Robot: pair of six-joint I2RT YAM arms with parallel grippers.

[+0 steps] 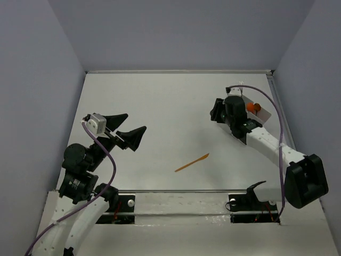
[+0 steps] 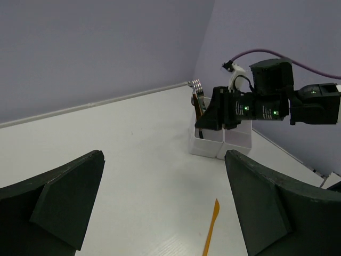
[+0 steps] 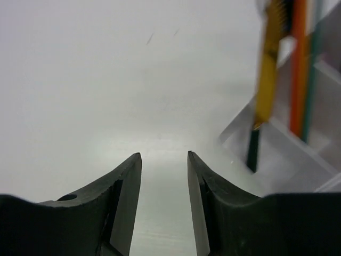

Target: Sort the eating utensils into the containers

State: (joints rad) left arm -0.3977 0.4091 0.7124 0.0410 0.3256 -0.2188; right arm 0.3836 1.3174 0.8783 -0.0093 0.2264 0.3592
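Note:
A thin orange knife-like utensil (image 1: 192, 162) (image 2: 211, 229) lies flat on the white table, between the two arms. The white divided container (image 1: 262, 113) (image 2: 221, 143) (image 3: 290, 154) stands at the far right, partly hidden by the right arm. Standing in it are a silver fork (image 2: 197, 84), an orange spoon tip (image 1: 250, 106), a yellowish handle (image 3: 268, 69) and thin orange (image 3: 298, 69) and green (image 3: 311, 74) sticks. My right gripper (image 1: 216, 111) (image 3: 164, 156) hovers just left of the container, open, nothing between its fingers. My left gripper (image 1: 127, 132) (image 2: 165, 213) is wide open above the table, well left of the orange utensil.
Purple-grey walls enclose the table at the back and on both sides. A raised rim (image 1: 277, 101) runs along the right edge behind the container. The right arm's body (image 2: 266, 104) leans over the container.

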